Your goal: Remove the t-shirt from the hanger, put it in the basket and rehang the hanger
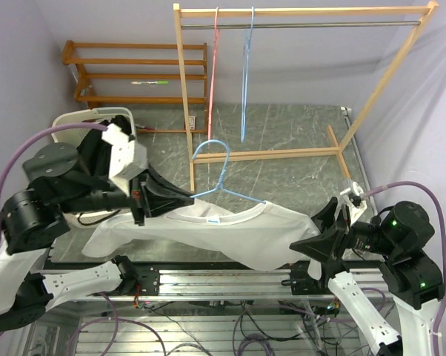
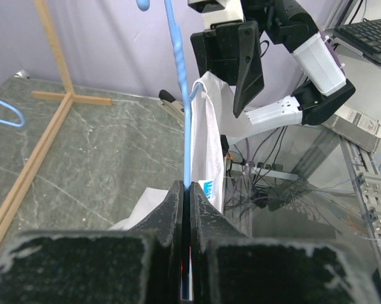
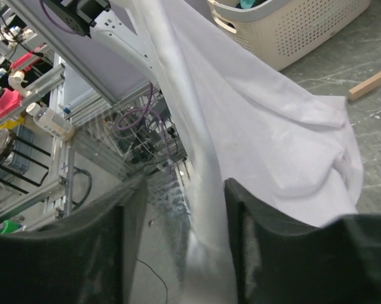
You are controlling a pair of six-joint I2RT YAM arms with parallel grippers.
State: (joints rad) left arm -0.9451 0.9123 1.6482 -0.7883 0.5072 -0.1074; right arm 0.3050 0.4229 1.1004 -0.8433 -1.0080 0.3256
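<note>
The white t-shirt (image 1: 230, 230) hung soft and creased on the thin blue wire hanger (image 1: 224, 174), slung between both arms above the marbled grey table's (image 1: 282, 141) near edge. The left gripper (image 2: 186, 190) was clamped tight on the hanger's wire. The right gripper (image 3: 185, 187) stood parted, with cloth trailing loose between its dark pads.

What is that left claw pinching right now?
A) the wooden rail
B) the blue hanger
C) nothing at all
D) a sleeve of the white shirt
B: the left gripper is shut on the wire of the blue hanger, with the white t-shirt hanging just beyond its fingers.
</note>
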